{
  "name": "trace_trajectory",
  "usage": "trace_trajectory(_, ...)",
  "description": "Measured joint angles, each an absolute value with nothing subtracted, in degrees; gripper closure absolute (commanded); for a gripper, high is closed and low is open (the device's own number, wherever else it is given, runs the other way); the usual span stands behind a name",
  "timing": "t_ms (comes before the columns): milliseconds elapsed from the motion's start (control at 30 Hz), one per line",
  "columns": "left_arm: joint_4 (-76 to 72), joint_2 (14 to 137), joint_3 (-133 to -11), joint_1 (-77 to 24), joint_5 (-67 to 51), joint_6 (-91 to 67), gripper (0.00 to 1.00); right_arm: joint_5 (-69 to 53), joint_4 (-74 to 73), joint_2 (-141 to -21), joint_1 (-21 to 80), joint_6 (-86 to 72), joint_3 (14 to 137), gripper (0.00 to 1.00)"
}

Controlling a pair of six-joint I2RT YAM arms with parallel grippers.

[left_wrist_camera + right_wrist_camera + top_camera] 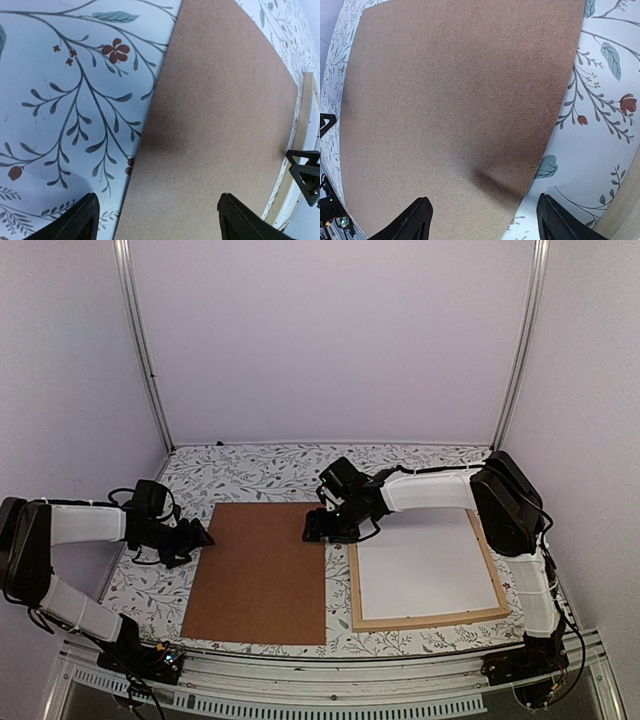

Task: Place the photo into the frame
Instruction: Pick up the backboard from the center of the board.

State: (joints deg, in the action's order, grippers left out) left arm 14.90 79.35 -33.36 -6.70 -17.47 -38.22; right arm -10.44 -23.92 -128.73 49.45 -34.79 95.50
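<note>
Overhead camera looks down on the bench (260, 465) from behind; both wrist cameras face the same brown board (260, 570), close up.

On the table (260, 472) lie 2 flat things side by side: the board (262, 575) left of centre and the frame (430, 620) to its right, with a strip of table between them. The photo (425, 565) is the board, outside the frame. The left gripper (204, 534) straddles the board's left edge, 1 finger over the table and 1 over the board. The right gripper (313, 530) straddles the board's right edge at its far corner, just left of the frame.
</note>
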Motion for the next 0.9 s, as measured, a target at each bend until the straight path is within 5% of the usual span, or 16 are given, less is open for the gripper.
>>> trace_trajectory(500,7.7,82.6,-32.3,-7.9,-21.6,-39.3,0.25,-12.4,-21.3,-129.1,48.9,-36.1,95.3,0.25)
trace_trajectory(900,6.5,89.3,-38.2,-8.8,-24.2,-38.3,0.23,-15.4,-18.0,-133.6,43.3,-35.6,100.8,0.25)
